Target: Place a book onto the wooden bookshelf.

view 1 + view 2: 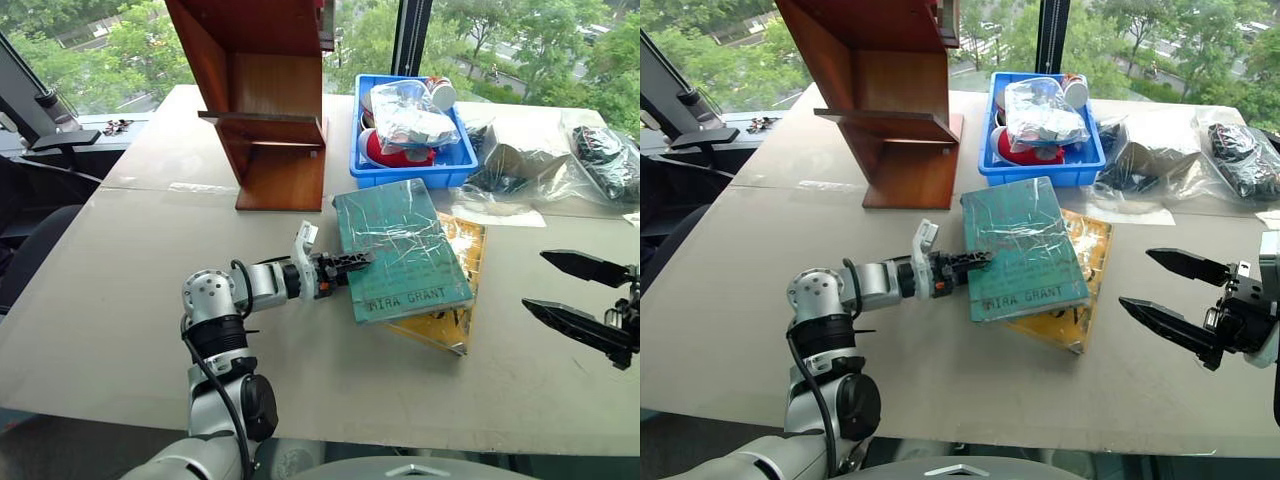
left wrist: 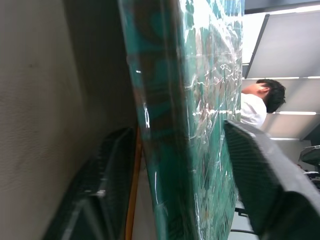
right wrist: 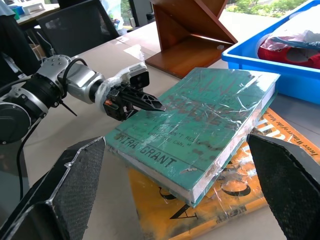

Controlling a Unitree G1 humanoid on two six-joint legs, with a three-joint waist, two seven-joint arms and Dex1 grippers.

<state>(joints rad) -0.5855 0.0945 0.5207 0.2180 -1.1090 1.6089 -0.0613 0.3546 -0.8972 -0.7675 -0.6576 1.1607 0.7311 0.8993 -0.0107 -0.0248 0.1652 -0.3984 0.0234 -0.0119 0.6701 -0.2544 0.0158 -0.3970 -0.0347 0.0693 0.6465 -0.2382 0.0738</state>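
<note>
The teal-green book, in shiny clear wrap with "MIRA GRANT" on its near end, lies flat on a yellow-orange book at the table's middle. My left gripper reaches in from the left and is closing on the book's left edge. In the left wrist view the book sits between the two fingers, one on the cover and one beneath. My right gripper hangs open above the table, right of the books and apart from them. The wooden bookshelf stands at the back, left of the book.
A blue plastic bin with bagged items stands right behind the books. Clear bags with dark objects lie at the back right. A person in white shows in the left wrist view. Chairs stand off the table's left side.
</note>
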